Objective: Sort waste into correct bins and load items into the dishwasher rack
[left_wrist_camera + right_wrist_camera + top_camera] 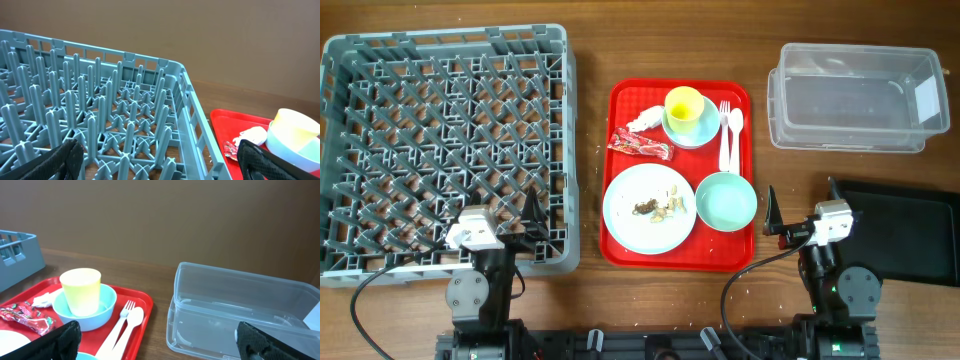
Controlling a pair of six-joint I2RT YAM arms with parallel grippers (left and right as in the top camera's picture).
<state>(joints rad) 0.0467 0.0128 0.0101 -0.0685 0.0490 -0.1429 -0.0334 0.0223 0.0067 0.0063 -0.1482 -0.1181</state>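
Observation:
On the red serving tray (620,100) stand a yellow cup (683,103) in a pale blue bowl (705,127), a white fork (724,130) and spoon (735,132), a pale mint bowl (726,201), and a white plate (625,210) bearing brown and beige food scraps (658,207). A crumpled white napkin (645,119) and a red wrapper (640,146) lie at the tray's left. The grey dishwasher rack (445,140) is at left. The clear tub (850,95) is at back right, the black tray (905,230) at front right. My left gripper (532,215) is open at the rack's front right corner. My right gripper (775,215) is open, right of the serving tray.
The wooden table shows between rack, serving tray and bins. In the right wrist view the cup (81,291), fork (122,317) and clear tub (240,310) lie ahead. In the left wrist view the rack pegs (100,120) fill the foreground.

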